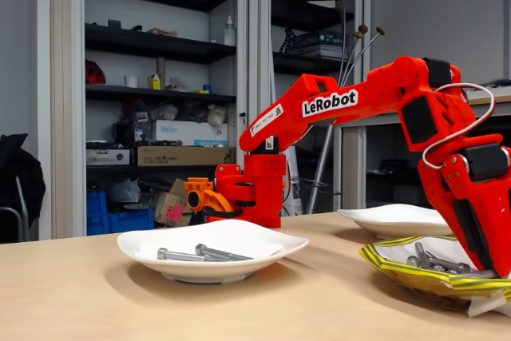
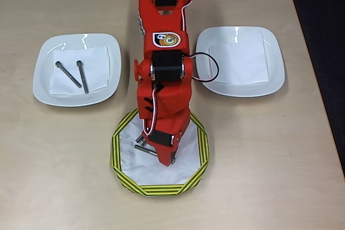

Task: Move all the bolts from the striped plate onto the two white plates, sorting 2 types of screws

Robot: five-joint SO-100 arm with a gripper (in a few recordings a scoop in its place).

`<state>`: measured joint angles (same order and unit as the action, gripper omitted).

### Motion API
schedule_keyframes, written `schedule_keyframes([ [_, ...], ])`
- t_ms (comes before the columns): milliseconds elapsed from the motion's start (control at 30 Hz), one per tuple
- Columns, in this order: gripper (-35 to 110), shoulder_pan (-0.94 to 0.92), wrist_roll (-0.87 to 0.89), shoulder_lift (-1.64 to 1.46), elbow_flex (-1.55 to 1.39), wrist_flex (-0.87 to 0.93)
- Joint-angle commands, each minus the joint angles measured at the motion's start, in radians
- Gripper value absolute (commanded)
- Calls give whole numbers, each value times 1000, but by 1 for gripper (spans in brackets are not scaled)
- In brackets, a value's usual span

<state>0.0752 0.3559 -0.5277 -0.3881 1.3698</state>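
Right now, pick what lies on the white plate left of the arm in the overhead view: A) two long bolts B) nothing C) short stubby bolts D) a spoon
A: two long bolts lie on the white plate left of the arm.

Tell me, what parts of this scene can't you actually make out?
- Gripper: overhead, its finger tips show; in the fixed view the picture's right edge cuts them off. It is shut.
- Bolts on the striped plate: the arm hides most, so no count.
- Right white plate: its inside is unseen in the low fixed view.
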Motion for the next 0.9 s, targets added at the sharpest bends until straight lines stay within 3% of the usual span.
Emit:
schedule_keyframes([
  [0, 0, -5, 25, -55, 2, 40],
  [667, 0, -133, -153, -681, -495, 114],
  [867, 0, -195, -222, -707, -535, 118],
])
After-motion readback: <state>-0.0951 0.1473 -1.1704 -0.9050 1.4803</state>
